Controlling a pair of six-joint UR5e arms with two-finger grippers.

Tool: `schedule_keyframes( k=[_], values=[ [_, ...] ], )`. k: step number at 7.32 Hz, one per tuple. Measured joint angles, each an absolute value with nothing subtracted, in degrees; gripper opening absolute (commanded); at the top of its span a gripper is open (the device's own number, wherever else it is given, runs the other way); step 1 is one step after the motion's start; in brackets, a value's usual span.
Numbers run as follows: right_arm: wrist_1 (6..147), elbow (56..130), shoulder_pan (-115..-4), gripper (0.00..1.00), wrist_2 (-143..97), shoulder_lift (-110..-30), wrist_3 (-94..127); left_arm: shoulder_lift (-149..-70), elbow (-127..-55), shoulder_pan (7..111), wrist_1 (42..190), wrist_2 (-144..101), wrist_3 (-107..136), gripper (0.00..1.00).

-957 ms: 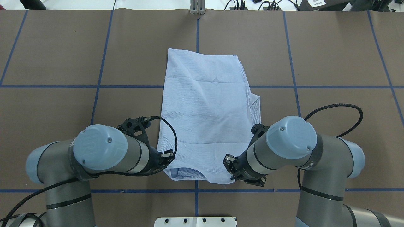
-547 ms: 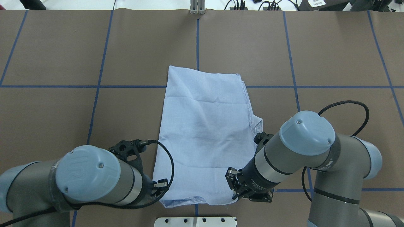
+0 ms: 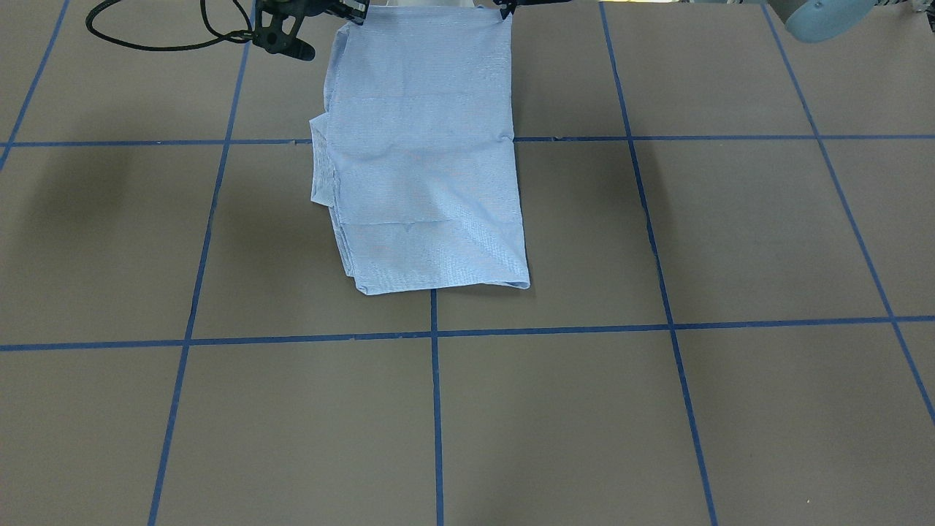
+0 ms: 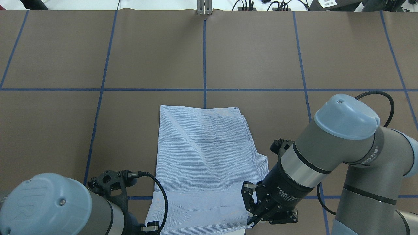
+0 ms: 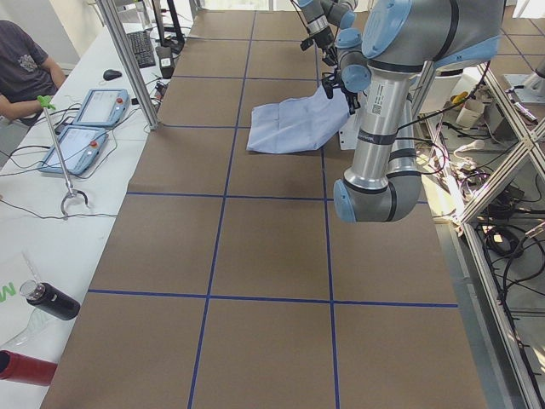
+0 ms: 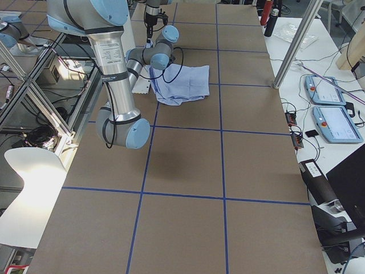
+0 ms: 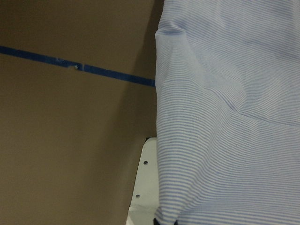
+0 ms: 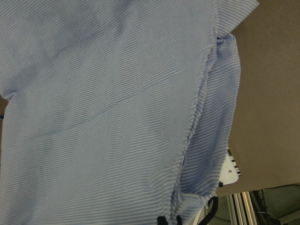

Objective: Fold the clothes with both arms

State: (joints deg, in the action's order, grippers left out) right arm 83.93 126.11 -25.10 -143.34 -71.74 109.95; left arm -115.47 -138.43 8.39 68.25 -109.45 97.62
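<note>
Though folded into a tall rectangle, the light blue shirt (image 4: 202, 163), finely white-striped and softly creased, shows layered edges jutting out along its right side. It lies on the brown paper-covered table (image 4: 343, 49), which is crossed by blue tape lines (image 4: 204, 58). The shirt's near hem hangs over the white base plate (image 7: 143, 187). The left gripper (image 4: 151, 228) is pinched tight on the near left corner, and the right gripper (image 4: 252, 219) on the near right one.

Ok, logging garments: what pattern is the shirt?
The shirt is light blue with fine white stripes, clearest in right wrist view.
</note>
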Motion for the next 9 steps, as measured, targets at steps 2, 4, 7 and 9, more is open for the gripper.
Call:
schedule_keyframes(
  k=[2, 4, 7, 9],
  values=[
    [83.74, 122.89, -27.76, 0.0, -143.61, -70.89, 109.52, -116.61, -138.62, 11.77, 67.9, -109.6, 96.94, 0.0],
    [83.61, 118.81, -31.79, 0.0, -142.59, -67.92, 109.0, -119.3, -134.93, 17.62, 68.48, -109.69, 93.22, 0.0],
    [83.66, 113.01, -35.76, 0.0, -136.32, -64.39, 107.69, -121.68, -123.14, 26.47, 76.31, -109.84, 85.41, 0.0],
    [83.59, 106.68, -38.58, 0.0, -134.47, -61.96, 105.59, -121.88, -114.83, 31.93, 82.79, -110.01, 80.24, 0.0]
  ],
)
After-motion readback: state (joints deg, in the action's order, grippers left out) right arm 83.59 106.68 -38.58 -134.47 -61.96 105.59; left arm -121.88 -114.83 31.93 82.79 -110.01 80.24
